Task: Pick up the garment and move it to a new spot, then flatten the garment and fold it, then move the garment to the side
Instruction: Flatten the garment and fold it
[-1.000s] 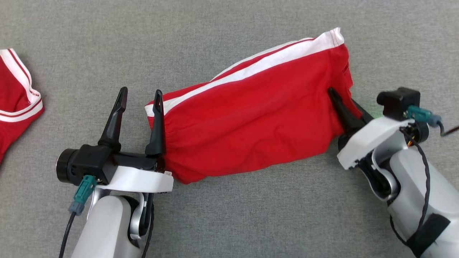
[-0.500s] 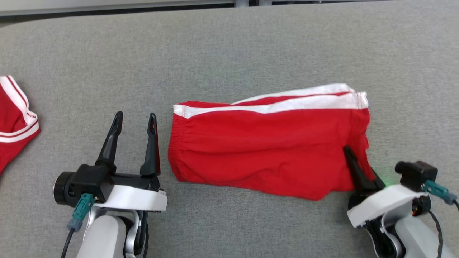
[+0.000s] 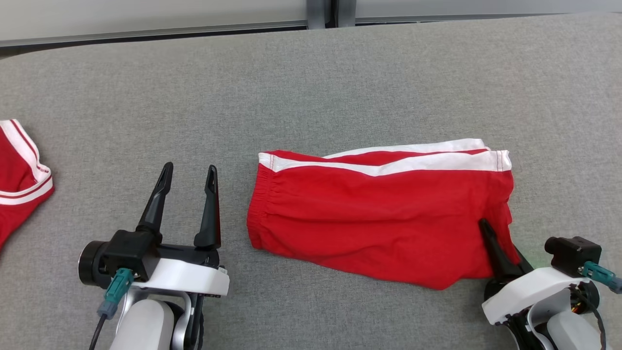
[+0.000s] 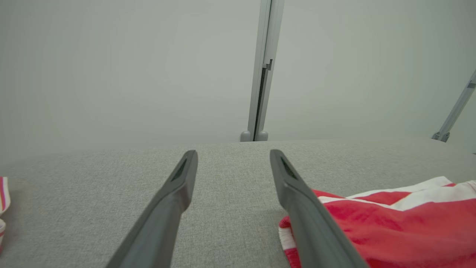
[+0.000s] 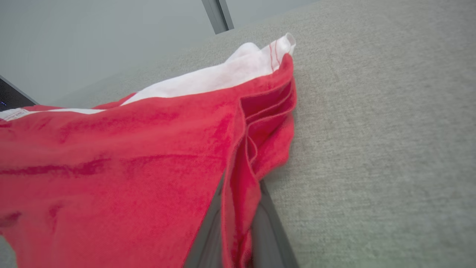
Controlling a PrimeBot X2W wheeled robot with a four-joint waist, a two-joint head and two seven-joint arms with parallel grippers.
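The garment is a pair of red shorts with white side stripes, folded and lying across the grey table. My right gripper is shut on the garment's right edge, and the red cloth drapes over its fingers in the right wrist view. My left gripper stands open just left of the waistband, apart from it, with nothing between its fingers. In the left wrist view the garment lies beside the right finger of the left gripper.
A second red and white garment lies at the table's left edge and shows as a sliver in the left wrist view. The table's far edge meets a pale wall with a grey post.
The head camera has tilted up, bringing the table's far edge into view. The garment has swung level and come away from my left gripper, drawn rightward by the right gripper.
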